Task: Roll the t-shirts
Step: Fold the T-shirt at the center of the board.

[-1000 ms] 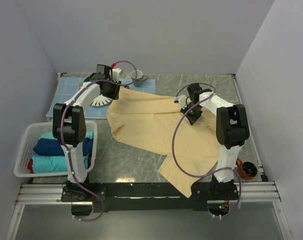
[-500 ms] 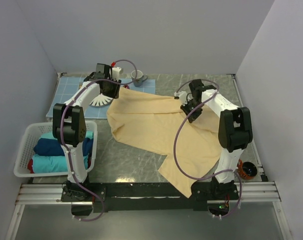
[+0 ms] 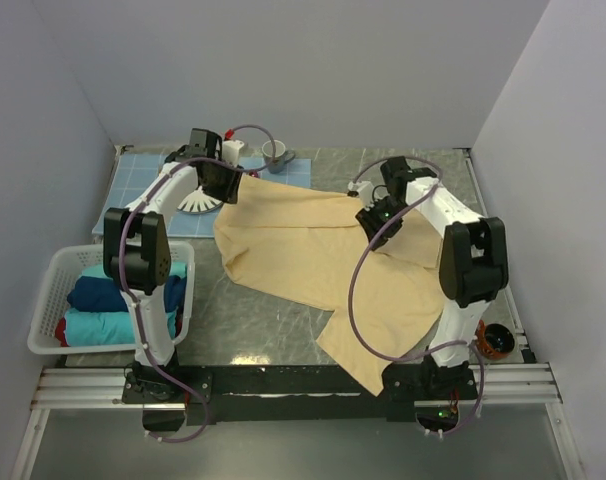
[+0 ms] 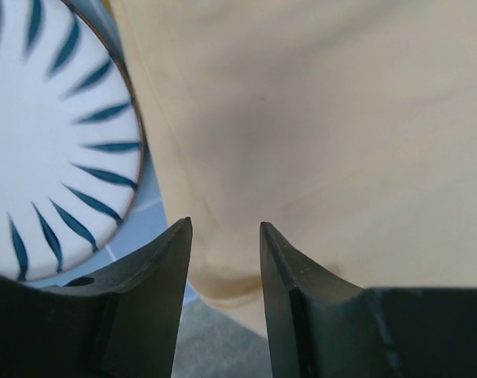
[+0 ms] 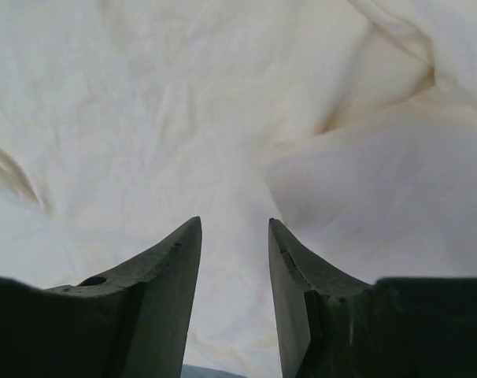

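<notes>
A: Where does the pale yellow t-shirt (image 3: 303,250) lie?
B: It is spread with wrinkles over the middle of the desk (image 3: 263,325). One part reaches toward the lower right of the top view.
A: And the left claw (image 4: 225,227)?
B: Its fingers stand apart over the hem of the shirt at the upper left, just beside a white plate (image 4: 57,134) with blue strokes.
A: The right claw (image 5: 234,223)?
B: Also apart, above creased cloth right of the centre.
A: Other shirts?
B: A navy t-shirt (image 3: 103,292) and a teal t-shirt (image 3: 93,325) lie in the white basket (image 3: 45,300), lower left.
</notes>
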Available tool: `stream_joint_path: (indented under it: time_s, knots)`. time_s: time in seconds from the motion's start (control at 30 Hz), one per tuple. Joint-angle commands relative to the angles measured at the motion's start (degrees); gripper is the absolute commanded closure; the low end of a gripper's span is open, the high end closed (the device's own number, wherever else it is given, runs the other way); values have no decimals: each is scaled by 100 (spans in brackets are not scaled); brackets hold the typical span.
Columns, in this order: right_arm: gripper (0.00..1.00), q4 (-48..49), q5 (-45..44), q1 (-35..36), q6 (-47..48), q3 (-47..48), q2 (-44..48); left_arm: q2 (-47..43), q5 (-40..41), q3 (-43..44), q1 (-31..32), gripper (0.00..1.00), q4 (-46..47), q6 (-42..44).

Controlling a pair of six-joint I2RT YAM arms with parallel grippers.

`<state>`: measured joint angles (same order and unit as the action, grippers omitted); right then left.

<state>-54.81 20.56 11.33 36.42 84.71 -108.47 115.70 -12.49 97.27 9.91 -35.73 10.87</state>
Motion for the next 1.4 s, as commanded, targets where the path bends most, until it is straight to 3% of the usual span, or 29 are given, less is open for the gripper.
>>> stream_joint_path:
  time_s: [0.0, 0.17, 0.23, 0.47, 0.8, 1.07, 1.37]
  knots:
    - [52, 5, 370, -254, 241, -419, 1106, -697, -1034, -155, -68, 53, -1269, 696]
    - [51, 346, 300, -298, 646, -1394, 1933, -1312, -1115, -1148, 98, 48, -1078, 512]
    - [51, 593, 116, -290, 647, -1771, 2215, -1453, -732, -1411, 378, 48, -762, 477]
    - [50, 366, 221, -290, 128, -1466, 2136, -1033, 727, -1343, 1196, 52, -400, 21]
    - [50, -21, 10, -281, 391, -1571, 2619, -787, 1890, -1686, 1479, 53, -409, -340]
    - [50, -118, 63, -290, 620, -1808, 2831, -443, 1856, -1308, 1575, 55, -453, -323]
    - [50, 40, 203, -290, 392, -1589, 2471, -408, 1759, -1255, 1602, 57, -593, -305]
